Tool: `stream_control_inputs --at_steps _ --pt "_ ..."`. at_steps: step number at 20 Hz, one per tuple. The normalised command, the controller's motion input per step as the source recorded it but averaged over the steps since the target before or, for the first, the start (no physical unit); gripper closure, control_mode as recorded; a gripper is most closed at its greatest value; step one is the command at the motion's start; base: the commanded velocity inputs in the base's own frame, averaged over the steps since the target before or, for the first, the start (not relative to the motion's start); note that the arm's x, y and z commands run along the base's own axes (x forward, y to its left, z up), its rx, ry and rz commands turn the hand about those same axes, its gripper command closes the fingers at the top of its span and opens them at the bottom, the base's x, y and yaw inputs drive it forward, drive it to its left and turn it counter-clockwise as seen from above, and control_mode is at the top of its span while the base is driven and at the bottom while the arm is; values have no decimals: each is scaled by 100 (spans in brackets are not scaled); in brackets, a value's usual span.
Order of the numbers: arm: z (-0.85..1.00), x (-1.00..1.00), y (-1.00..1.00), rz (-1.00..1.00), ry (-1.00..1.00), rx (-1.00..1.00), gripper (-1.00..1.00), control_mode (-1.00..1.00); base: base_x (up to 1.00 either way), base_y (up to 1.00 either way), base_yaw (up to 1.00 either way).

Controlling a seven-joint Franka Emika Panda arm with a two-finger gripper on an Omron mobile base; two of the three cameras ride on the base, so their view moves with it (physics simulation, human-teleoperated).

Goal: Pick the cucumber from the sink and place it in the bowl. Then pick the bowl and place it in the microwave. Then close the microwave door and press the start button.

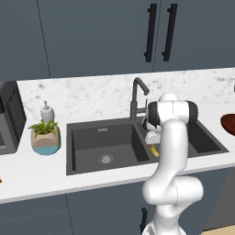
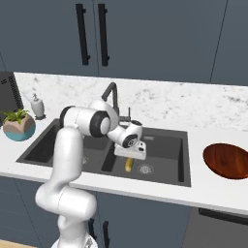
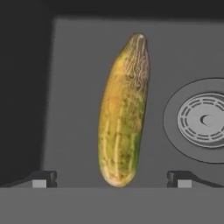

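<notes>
Sink point(image 2: 164, 140) mid-frame in both base views, tap point(image 1: 137, 96) behind it. Bowl point(image 2: 226, 161) on counter, right edge. Gripper point(image 3: 112, 178) low over right basin, jaws wide apart, nothing held. Cucumber point(image 3: 124, 113) lies on basin floor between fingertips point(image 3: 43, 179), just left of drain point(image 3: 203, 119).

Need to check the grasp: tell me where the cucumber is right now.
The cucumber lies on the floor of the sink's right basin, beside the round drain, directly under the open gripper.

Kitchen: sink point(image 1: 87, 131), marble counter point(image 1: 36, 176), cabinets point(image 1: 92, 36)
</notes>
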Motion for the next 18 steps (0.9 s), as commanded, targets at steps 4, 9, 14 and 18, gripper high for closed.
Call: stream_control_inputs --at_steps 4,9,14,18 --pt "-37 14 0 0 8 5 -100 -100 0 0 0" --pt "-38 2 8 0 3 1 -100 -100 0 0 0" --pt "-20 0 13 0 0 0 -100 -100 0 0 0" --pt "-20 4 7 0 0 0 -100 -100 0 0 0"
